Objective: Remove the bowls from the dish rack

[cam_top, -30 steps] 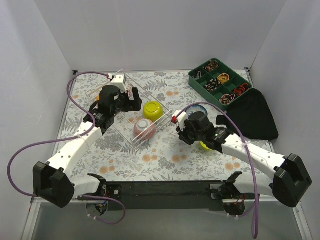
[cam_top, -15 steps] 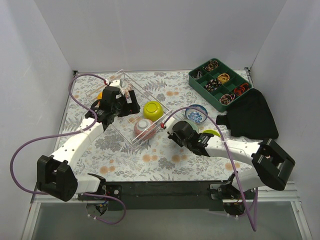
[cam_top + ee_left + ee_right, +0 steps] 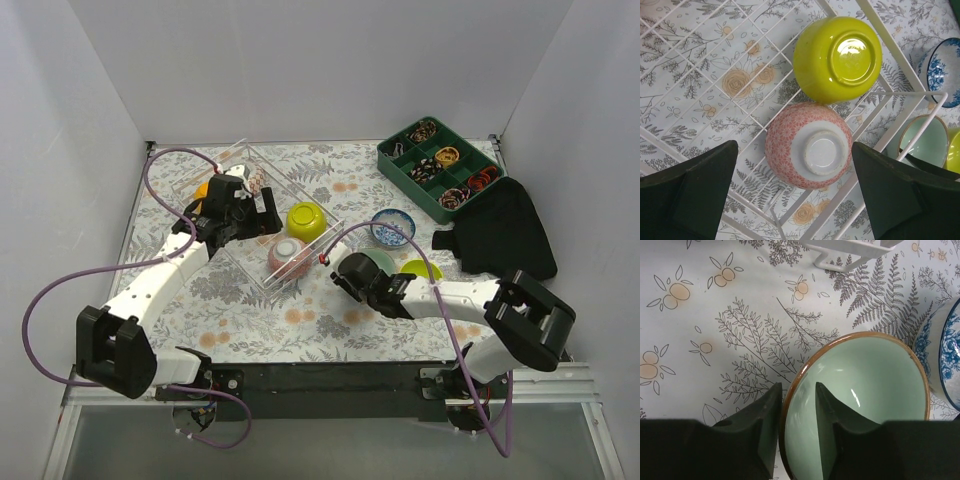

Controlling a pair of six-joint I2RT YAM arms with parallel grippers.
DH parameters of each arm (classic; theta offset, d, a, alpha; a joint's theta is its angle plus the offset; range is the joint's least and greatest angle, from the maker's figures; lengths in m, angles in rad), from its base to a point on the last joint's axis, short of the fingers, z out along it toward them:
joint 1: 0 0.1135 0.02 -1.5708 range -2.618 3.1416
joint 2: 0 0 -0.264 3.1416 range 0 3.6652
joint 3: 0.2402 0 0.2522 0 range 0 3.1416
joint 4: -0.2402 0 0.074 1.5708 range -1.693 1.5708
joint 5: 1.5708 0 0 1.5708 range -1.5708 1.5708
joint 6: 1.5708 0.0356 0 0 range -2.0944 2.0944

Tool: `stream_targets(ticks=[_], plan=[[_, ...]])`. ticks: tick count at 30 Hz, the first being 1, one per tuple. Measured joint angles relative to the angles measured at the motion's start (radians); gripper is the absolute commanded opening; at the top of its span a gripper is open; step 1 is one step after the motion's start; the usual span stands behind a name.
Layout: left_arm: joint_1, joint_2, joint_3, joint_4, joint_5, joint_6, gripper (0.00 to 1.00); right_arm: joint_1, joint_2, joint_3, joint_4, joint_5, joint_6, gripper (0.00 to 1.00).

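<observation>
The clear dish rack [image 3: 300,186] sits at the back left. It holds an upturned yellow-green bowl [image 3: 306,219] [image 3: 837,57], an upturned pink-red bowl [image 3: 288,256] [image 3: 785,137] and an orange bowl [image 3: 203,190]. My left gripper [image 3: 258,208] [image 3: 795,150] hangs wide open above the pink-red bowl, touching nothing. On the table to the right stand a pale mint bowl [image 3: 374,263] [image 3: 870,390], a blue-white bowl [image 3: 393,227] [image 3: 947,355] and a second yellow-green bowl [image 3: 422,270]. My right gripper [image 3: 350,272] [image 3: 797,387] straddles the mint bowl's rim, open, with one finger inside and one outside.
A dark green compartmented tray [image 3: 440,167] with small items stands at the back right. A black cloth [image 3: 500,235] lies in front of it. White walls close in the table on three sides. The rack's corner [image 3: 850,260] is just beyond the mint bowl.
My right gripper has moved down and its jaws have parted around the mint bowl's rim, and the bowl now rests on the table. My left gripper has shifted slightly over the rack and is still open.
</observation>
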Motion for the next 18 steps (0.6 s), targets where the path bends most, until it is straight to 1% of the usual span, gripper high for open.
stream_targets(ticks=[1, 2, 3, 7, 9, 12, 18], plan=[[0.000, 0.003, 0.000, -0.008, 0.003, 0.000, 0.98, 0.000, -0.003, 0.000, 0.003, 0.000, 0.001, 0.53], [0.000, 0.007, 0.000, -0.016, 0.007, 0.000, 0.98, 0.000, -0.006, 0.000, 0.004, -0.001, 0.003, 0.55], [0.000, 0.010, 0.000, -0.022, 0.011, 0.000, 0.98, 0.000, -0.012, 0.000, 0.005, -0.003, 0.008, 0.61], [0.000, 0.029, 0.005, -0.045, 0.030, 0.000, 0.98, 0.001, -0.058, 0.002, -0.008, -0.016, 0.027, 0.71], [0.000, 0.041, 0.008, -0.057, 0.041, 0.000, 0.98, 0.001, -0.093, 0.004, -0.013, -0.023, 0.036, 0.75], [0.000, 0.059, 0.008, -0.074, 0.053, 0.000, 0.98, 0.001, -0.148, 0.005, -0.016, -0.024, 0.047, 0.77], [-0.001, 0.109, 0.032, -0.119, 0.060, 0.005, 0.98, 0.001, -0.253, 0.005, -0.018, -0.004, 0.069, 0.77]])
